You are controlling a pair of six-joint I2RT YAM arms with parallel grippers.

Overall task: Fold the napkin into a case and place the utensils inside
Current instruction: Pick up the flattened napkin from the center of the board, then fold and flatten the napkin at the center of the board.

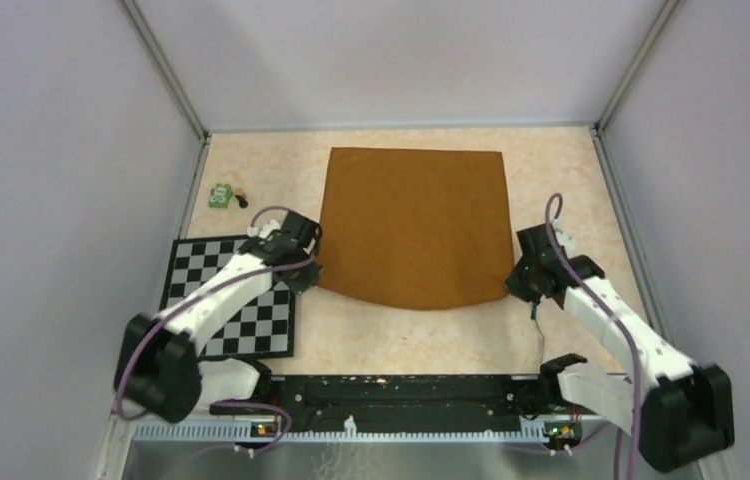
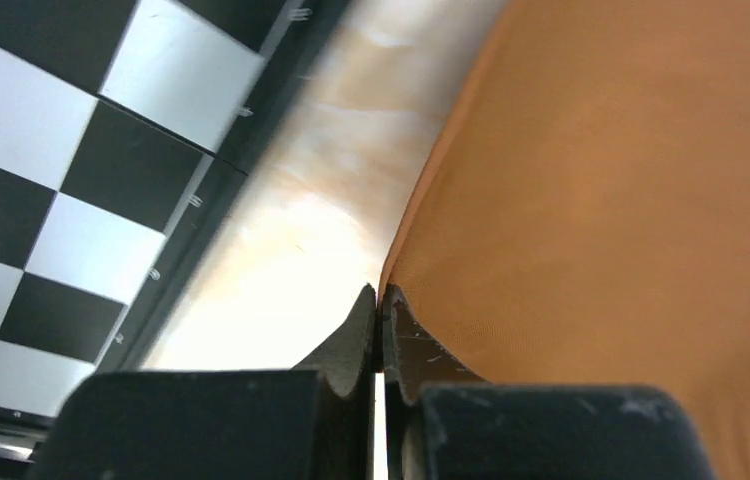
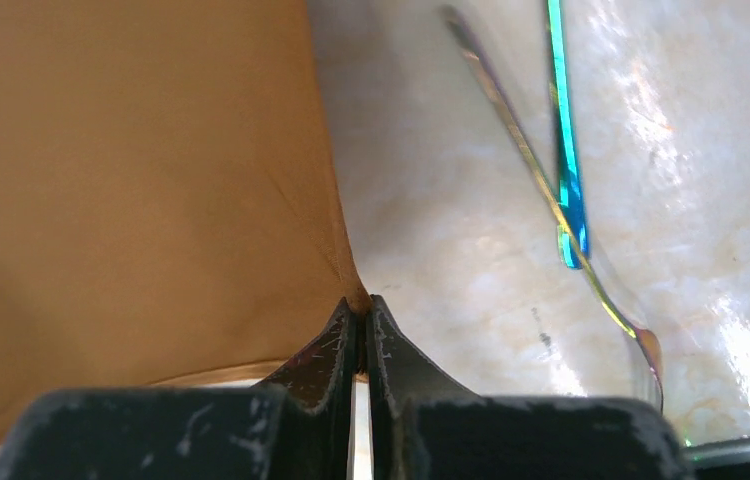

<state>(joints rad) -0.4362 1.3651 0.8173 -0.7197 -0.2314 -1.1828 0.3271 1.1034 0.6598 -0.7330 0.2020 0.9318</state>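
Left claw (image 2: 381, 300) has its jaws pressed together on the near left corner of the soft rust-orange cloth napkin (image 1: 416, 225), a thin lip of cloth seemingly nipped between the tips. The right claw (image 3: 361, 312) is closed the same way on the napkin's near right corner. Between the two, the napkin is spread open as one sheet, its near edge held up off the pale marbled table (image 1: 401, 335) and bowing slightly, with no crease or flap in it. The folding is therefore, by my reading, only at its first pinch. Every fold of the case is left to make, and so is the loading. The slim metal utensils with teal-iridescent shine (image 3: 566, 180) lie bare on the table just right of the napkin, near its gripped corner and apart from the cloth. Left of the napkin sit the black-and-white checkered mat (image 1: 251, 310) and, farther back, a small green toy (image 1: 220, 196), neither involved.
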